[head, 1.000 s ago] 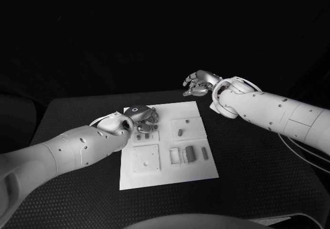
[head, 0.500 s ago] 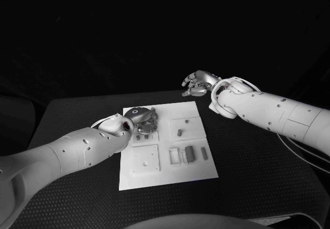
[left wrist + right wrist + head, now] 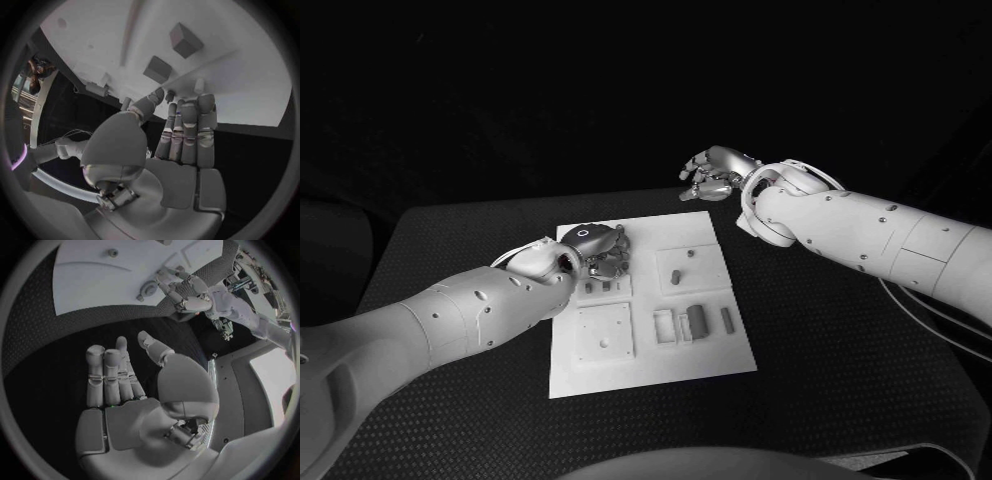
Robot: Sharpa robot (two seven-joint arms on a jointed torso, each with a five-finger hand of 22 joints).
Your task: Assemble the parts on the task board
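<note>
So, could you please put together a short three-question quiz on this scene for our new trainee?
1. True or false: the right robot hand is holding a part.
2. Which robot hand is over the task board? A) left B) right C) neither
3. Fill in: the right robot hand hangs beyond the board's ____ edge, over the black table.

Key
1. False: in the right wrist view its fingers are apart and its palm is bare.
2. A: the left robot hand is over the board's far left part, fingers close to the small parts there.
3. far
</note>
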